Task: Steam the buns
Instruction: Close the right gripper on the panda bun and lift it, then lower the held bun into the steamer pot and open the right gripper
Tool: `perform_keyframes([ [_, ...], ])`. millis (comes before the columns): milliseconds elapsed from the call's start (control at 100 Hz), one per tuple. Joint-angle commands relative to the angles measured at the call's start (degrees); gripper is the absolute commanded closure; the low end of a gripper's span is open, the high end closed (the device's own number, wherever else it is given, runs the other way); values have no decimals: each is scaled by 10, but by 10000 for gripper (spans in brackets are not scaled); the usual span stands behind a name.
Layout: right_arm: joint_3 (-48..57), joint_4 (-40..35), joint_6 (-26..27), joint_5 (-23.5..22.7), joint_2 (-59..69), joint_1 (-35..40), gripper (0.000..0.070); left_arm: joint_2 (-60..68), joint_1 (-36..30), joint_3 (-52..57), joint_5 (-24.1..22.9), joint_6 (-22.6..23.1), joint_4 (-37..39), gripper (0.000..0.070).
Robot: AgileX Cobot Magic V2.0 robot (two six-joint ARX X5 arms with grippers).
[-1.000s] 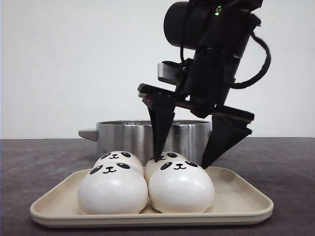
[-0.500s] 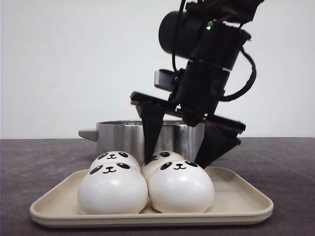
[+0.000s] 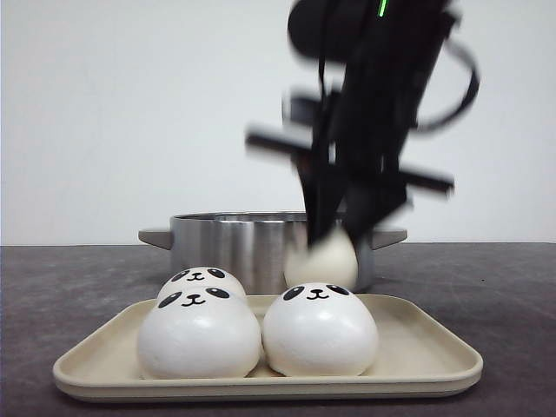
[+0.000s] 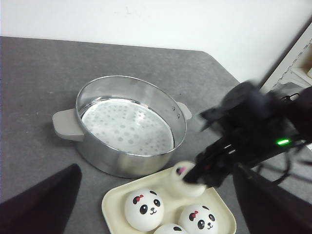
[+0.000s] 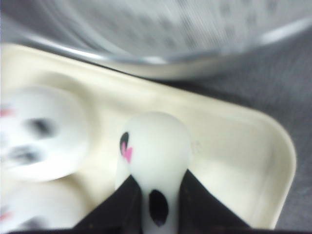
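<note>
Right claw [image 3: 334, 228], blurred in the front view, pinches one bun [image 3: 322, 260] between its closed-in fingers [image 5: 126, 207] and holds it in the air above the tray [image 3: 417, 347], in front of the pot [image 3: 226, 239]. Squeezed narrow in the grip, the held bun shows a black eye patch and a pink mark in the right wrist view. Left claw [image 4: 156, 204] hangs spread wide with nothing between its two dark fingers [image 4: 41, 202], seen at the lower corners of the left wrist view.

Four buns in all: one lifted, three on the tray. Of those three, two sit side by side along the tray's near edge, the left bun [image 3: 199, 334] and the right bun [image 3: 320, 329] close together, each with a black panda face turned toward the front camera. The third bun [image 3: 204, 280] sits behind the left one, touching it, half hidden by it.

One cream tray lies on the dark grey table [image 3: 69, 287] toward its near edge. One steel pot stands just behind the tray, toward the far edge, with a grey handle [image 3: 156, 236] on each side and a perforated steamer plate [image 4: 124, 127] inside, holding no buns. Right arm [image 4: 253, 131] crosses over the tray's far right corner and hides part of the pot's rim in the front view.
</note>
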Motion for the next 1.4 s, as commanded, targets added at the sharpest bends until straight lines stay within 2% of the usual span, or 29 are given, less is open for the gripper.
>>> perform_keyframes([
  [0, 30, -6, -32, 0, -44, 16, 693, 3, -3, 6, -3, 8, 6, 102],
  [90, 60, -9, -53, 17, -96, 23, 693, 3, -3, 6, -3, 8, 9, 102],
  [220, 130, 10, -109, 104, -123, 19, 694, 3, -3, 6, -15, 8, 11, 102],
  [270, 158, 22, -137, 124, -120, 7, 694, 3, -3, 6, -21, 8, 11, 102],
  [380, 219, 33, -170, 107, -81, -37, 694, 5, -3, 6, -27, 8, 14, 102],
  [570, 283, 36, -174, 58, 32, -98, 694, 10, -3, 6, -33, 14, 14, 102],
  [880, 289, 82, -183, 44, 201, -126, 694, 11, -3, 6, -33, 14, 13, 102],
  [1150, 289, 101, -183, 57, 274, -132, 688, 11, -3, 6, -33, 14, 8, 102],
  [1180, 289, 100, -181, 57, 275, -133, 666, 11, -3, 6, -33, 14, 8, 102],
  [1210, 289, 99, -181, 58, 276, -133, 611, 11, -3, 6, -33, 14, 8, 102],
  [1330, 289, 100, -181, 58, 278, -133, 291, 12, -3, 6, -33, 14, 8, 102],
  [1390, 289, 99, -181, 58, 278, -133, 231, 12, -3, 6, -33, 14, 8, 102],
])
